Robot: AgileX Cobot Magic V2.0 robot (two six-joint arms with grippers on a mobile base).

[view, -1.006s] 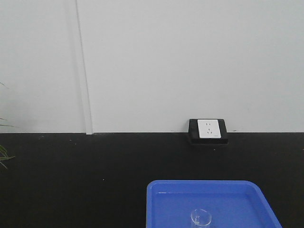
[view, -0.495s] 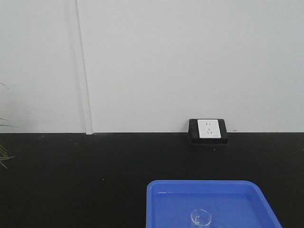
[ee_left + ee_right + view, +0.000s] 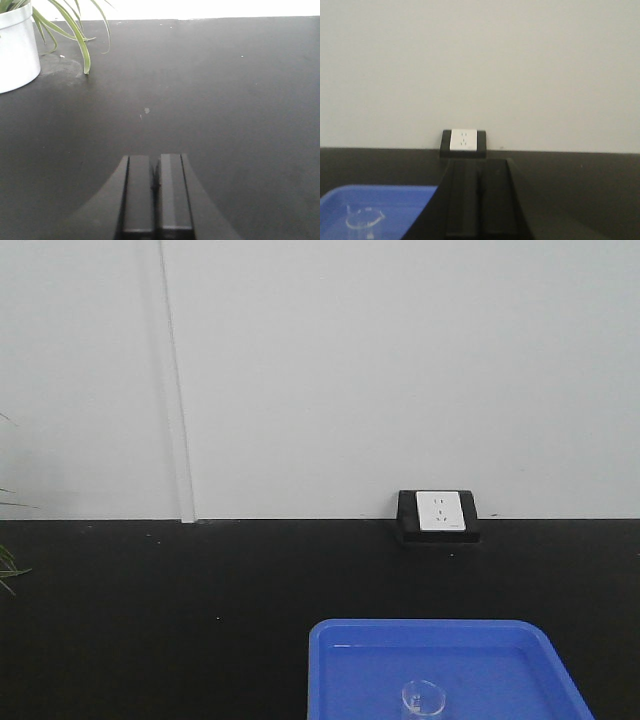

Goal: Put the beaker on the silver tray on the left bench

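Note:
The small clear beaker (image 3: 424, 699) stands in a blue plastic tray (image 3: 340, 660) at the bottom of the front view; the right wrist view shows the beaker (image 3: 364, 218) low on the left. My right gripper (image 3: 478, 172) is shut and empty, to the right of the beaker and apart from it. My left gripper (image 3: 155, 165) is also shut with nothing in it, over a bare black bench top (image 3: 225, 100). The silver tray is out of view.
A white pot with a green plant (image 3: 17, 47) stands at the far left of the bench. A black-framed white wall socket (image 3: 438, 513) sits against the white wall behind the blue tray.

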